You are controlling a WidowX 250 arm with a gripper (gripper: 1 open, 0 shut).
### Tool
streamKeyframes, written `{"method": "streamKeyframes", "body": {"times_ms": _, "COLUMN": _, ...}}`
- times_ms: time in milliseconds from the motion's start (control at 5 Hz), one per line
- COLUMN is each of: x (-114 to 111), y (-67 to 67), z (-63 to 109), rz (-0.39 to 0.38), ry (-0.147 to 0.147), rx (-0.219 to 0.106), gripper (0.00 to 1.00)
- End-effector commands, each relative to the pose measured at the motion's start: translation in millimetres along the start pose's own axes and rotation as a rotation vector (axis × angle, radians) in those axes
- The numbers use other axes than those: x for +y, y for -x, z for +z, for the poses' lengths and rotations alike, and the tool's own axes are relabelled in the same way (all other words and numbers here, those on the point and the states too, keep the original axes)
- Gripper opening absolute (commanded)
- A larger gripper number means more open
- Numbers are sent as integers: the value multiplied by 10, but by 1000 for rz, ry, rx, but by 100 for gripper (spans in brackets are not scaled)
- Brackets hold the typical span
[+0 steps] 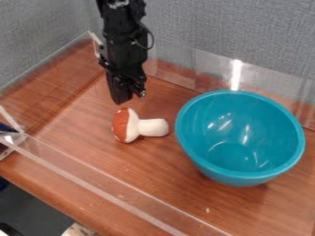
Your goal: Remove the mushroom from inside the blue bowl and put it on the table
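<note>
The mushroom [134,125] lies on its side on the reddish-brown table [74,101], its orange cap to the left and its cream stem pointing right toward the blue bowl [240,137]. The bowl stands just right of it and holds nothing. My black gripper [124,95] hangs straight down a little behind and above the mushroom, apart from it. Its fingers are shut with nothing between them.
A clear acrylic wall [117,191] runs along the table's front edge and another [234,72] stands at the back right. A white object [7,129] sits at the bottom edge of the view. Open wood lies left of the mushroom.
</note>
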State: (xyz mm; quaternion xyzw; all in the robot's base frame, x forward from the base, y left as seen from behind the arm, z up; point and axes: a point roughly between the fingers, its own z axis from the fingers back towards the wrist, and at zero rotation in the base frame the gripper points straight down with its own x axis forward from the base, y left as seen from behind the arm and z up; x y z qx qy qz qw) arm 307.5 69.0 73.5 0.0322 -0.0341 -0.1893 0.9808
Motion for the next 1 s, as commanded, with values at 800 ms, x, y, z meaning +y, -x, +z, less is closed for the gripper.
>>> {"method": "streamKeyframes", "body": {"times_ms": 800, "x": -36, "y": -24, "z": 232, "rz": -32, "ry": -76, "rx": -74, "gripper": 0}}
